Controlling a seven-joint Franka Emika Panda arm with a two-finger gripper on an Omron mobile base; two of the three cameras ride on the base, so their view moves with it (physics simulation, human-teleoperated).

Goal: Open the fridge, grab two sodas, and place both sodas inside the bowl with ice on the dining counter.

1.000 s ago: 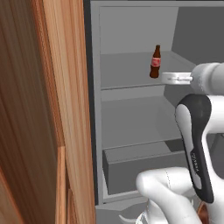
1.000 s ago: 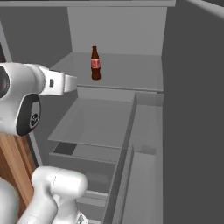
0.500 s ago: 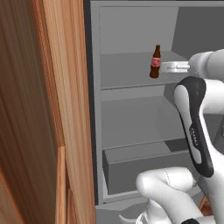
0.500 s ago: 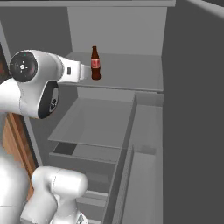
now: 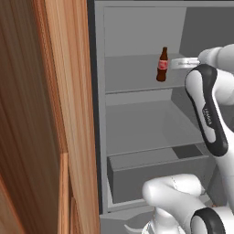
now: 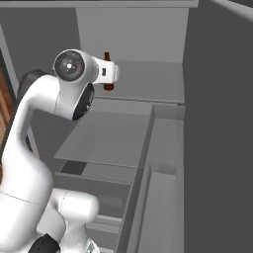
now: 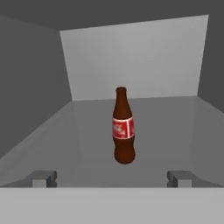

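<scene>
Fridge stands open before me, grey shelves bare but for one soda. Its upper shelf carries the bottle, upright and well clear of both side walls. My gripper is level with it, fingers spread as wide as they go and holding nothing, the bottle centred between them but still ahead. I'd push straight in until the label sits between the pads, keep the wrist level, then close gently so the slim bottle doesn't tip.
</scene>
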